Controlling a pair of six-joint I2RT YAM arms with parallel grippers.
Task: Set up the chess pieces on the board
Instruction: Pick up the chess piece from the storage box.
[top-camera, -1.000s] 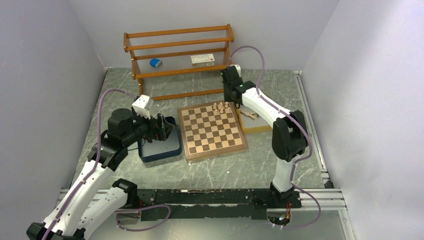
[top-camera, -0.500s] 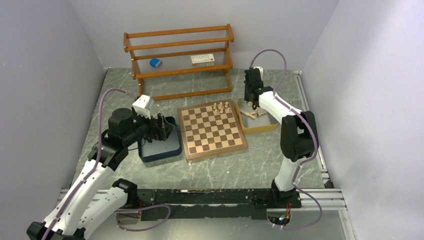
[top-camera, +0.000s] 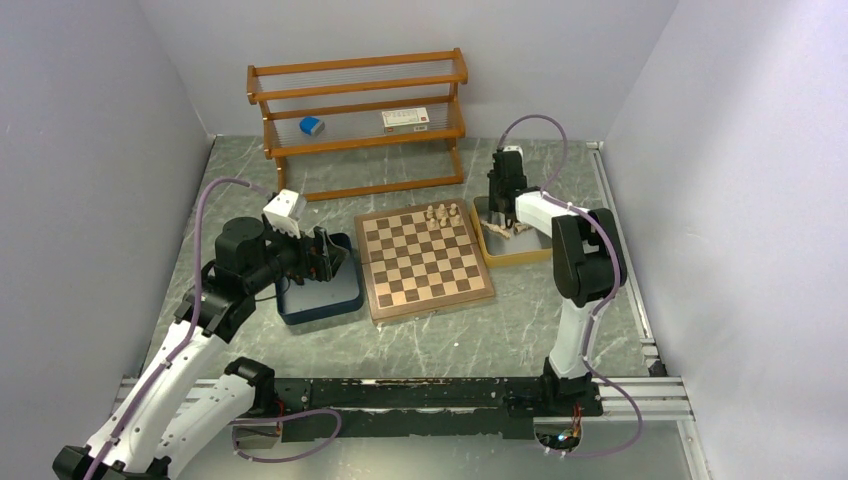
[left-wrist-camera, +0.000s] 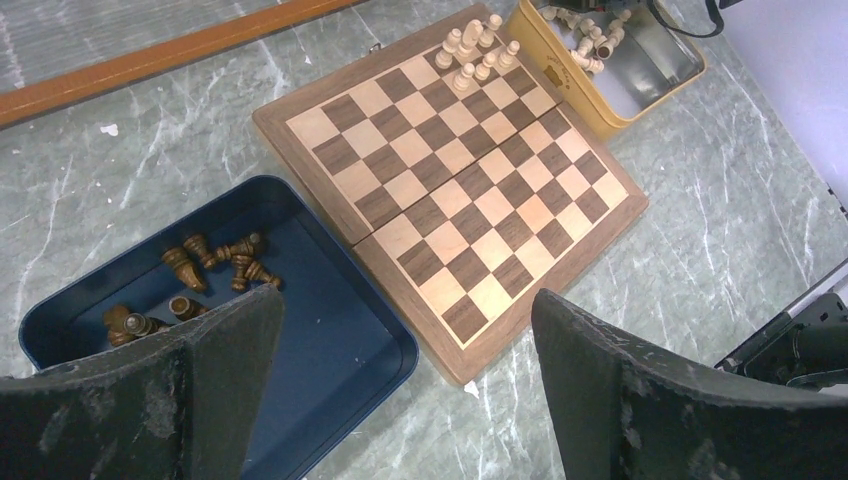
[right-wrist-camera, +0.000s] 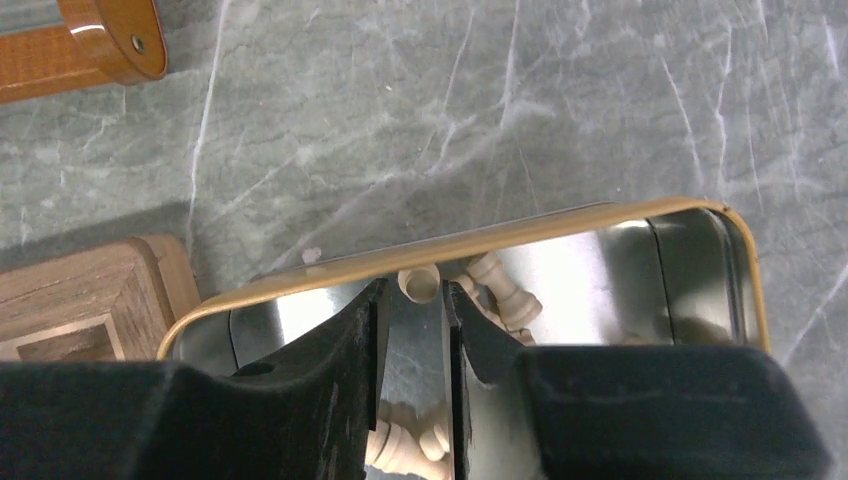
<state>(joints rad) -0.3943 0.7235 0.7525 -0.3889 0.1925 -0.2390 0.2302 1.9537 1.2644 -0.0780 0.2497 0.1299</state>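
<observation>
Swings right gripper (right-wrist-camera: 414, 292) off board (top-camera: 425, 262), down into yellow tray (right-wrist-camera: 470, 240). Narrows jaws at loose cream piece (right-wrist-camera: 420, 283); grip impossible to confirm. Leaves few cream pieces (top-camera: 441, 212) standing at board's far edge. Holds left gripper (left-wrist-camera: 407, 303) wide open above navy tray (left-wrist-camera: 300, 195). Suggests next pickup starting.

Board (left-wrist-camera: 450, 170): wood, smooth satin checks. Bench (left-wrist-camera: 720, 200): grey marbled, matt. Yellow tray (right-wrist-camera: 600, 270): shiny metal inside (mirror-like). Left claw fingers (left-wrist-camera: 660, 400): matt black, scuffed. Navy tray (left-wrist-camera: 330, 340): dull sheen.
</observation>
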